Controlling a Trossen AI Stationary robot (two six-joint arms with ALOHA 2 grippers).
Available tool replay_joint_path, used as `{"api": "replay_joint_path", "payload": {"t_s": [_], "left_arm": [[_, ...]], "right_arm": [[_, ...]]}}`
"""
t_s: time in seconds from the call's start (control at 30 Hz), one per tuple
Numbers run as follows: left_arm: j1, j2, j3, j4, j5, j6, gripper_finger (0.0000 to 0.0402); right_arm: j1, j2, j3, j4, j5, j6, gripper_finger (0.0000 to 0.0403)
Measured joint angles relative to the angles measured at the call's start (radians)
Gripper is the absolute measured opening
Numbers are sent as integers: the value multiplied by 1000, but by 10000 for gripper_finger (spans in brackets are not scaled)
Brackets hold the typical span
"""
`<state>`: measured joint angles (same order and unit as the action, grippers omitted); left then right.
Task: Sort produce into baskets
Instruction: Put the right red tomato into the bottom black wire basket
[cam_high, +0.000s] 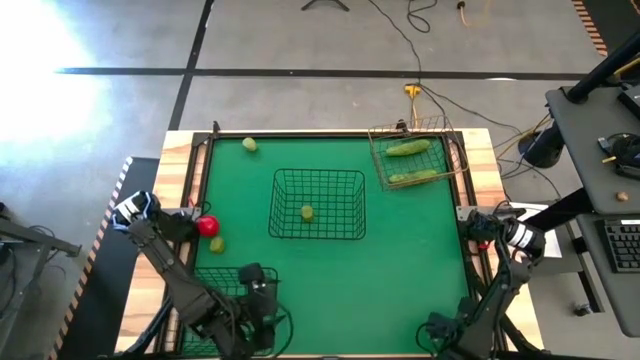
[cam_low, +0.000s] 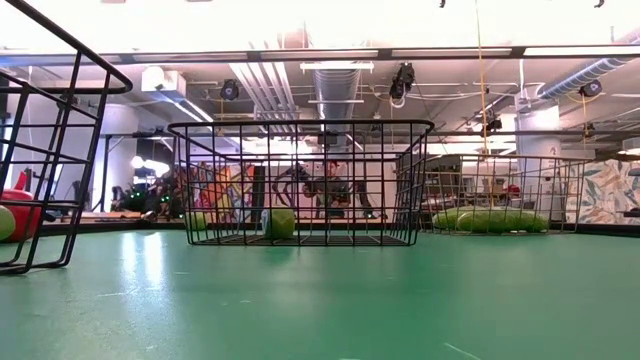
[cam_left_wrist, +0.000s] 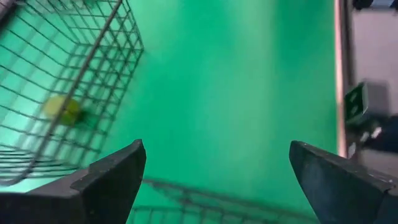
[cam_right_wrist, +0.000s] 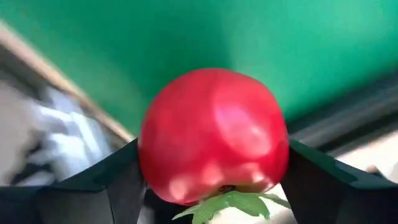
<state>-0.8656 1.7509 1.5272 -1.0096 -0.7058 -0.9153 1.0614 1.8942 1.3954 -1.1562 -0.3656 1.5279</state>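
Note:
My right gripper (cam_right_wrist: 213, 148) is at the table's right edge (cam_high: 478, 228), shut on a red tomato (cam_right_wrist: 214, 134) that the high view hides under the arm. My left gripper (cam_left_wrist: 216, 148) stands open above the dark basket at the near left, nothing between its fingers. Just ahead of it on the mat lie a second red tomato (cam_high: 207, 226) and a yellow-green fruit (cam_high: 217, 243). Another such fruit (cam_high: 307, 212) lies in the dark centre basket (cam_high: 318, 175). A third fruit (cam_high: 249, 144) lies at the far left. Two cucumbers (cam_high: 408, 148) lie in the tan basket (cam_high: 378, 150). My right gripper pinches the red tomato by its two opposite round sides (cam_right_wrist: 148, 168) between the two fingers, coming steeply from above. The tomato's green leafy cap (cam_right_wrist: 230, 204) faces back toward the wrist. Whether the tomato rests on the mat or is lifted clear cannot be told.
A second dark basket (cam_high: 222, 275) stands at the near left under my left arm. The wooden table rim (cam_high: 480, 170) runs right beside my right gripper. Bare green mat (cam_high: 400, 280) lies between the centre basket and the near edge.

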Motion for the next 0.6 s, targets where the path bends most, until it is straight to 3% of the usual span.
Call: {"api": "replay_joint_path", "payload": {"t_s": [0.27, 0.6], "left_arm": [[-2, -18, 0, -53, -11, 15, 357], [12, -18, 0, -54, -12, 43, 330]], "right_arm": [[-174, 0, 159, 8, 384, -302, 298], [-482, 14, 165, 197, 580, -844, 297]]}}
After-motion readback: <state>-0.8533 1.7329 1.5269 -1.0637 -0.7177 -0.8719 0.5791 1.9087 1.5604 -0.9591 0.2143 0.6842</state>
